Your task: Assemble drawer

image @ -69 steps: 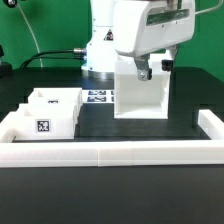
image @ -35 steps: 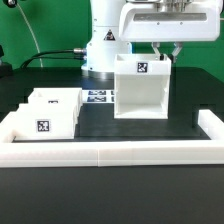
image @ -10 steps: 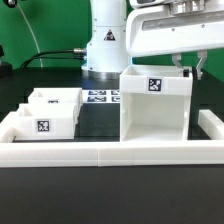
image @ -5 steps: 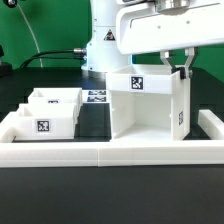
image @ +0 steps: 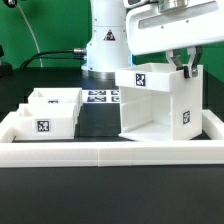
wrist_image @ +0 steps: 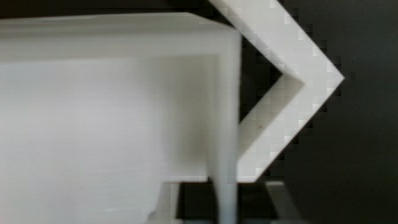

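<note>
Jaws pinch the top edge of one large boxy white plastic housing (image: 150, 108). Two smaller white open-top trays (image: 42, 122) (image: 60, 99) stand apart from it.

No words or numbers are legible. Black-and-white square tags (image: 143, 80) mark the large white matte plastic housing (image: 155, 112), the small white open-top tray (image: 55, 122) and the flat white marker board (image: 98, 97).

The arm (image: 160, 35) is cut off at the exterior view's 12 o'clock edge. The housing (image: 160, 108) hides the marker board's (image: 98, 97) 3 o'clock end and partly hides the gripper's (image: 185, 70) fingertips. In the wrist view the housing is blurred and runs past the left and bottom edges.
</note>
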`<state>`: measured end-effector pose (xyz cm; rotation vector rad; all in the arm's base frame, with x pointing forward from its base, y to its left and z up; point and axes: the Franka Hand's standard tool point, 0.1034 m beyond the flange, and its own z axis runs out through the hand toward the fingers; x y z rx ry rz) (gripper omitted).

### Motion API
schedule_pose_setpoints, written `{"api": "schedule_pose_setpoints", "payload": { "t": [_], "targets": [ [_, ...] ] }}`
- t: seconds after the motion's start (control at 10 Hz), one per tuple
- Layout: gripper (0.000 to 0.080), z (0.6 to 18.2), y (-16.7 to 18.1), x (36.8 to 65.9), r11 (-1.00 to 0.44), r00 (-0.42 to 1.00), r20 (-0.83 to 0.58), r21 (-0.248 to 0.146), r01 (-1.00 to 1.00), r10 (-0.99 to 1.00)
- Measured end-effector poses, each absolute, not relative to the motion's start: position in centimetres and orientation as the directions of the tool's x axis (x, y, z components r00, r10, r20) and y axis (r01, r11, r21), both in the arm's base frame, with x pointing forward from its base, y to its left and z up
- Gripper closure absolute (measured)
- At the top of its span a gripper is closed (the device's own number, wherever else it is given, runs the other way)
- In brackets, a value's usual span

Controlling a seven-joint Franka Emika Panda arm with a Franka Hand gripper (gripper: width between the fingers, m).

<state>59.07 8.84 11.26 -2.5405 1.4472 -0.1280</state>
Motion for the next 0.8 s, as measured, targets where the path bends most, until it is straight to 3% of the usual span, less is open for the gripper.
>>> {"api": "schedule_pose_setpoints", "payload": {
  "t": [0.1,0.5,0.8],
  "targets": [
    [0.0755,11.15,8.68,59.08,-0.352,0.375,-0.074,-0.222,-0.91,-0.924],
    [0.0755,11.15,8.55,59.8,-0.184,0.216,-0.129,-0.222,-0.958,-0.968],
    [0.0755,11.15,8.72,59.8,-0.191,0.224,-0.131,-0.223,-0.956,-0.966]
  ]
}}
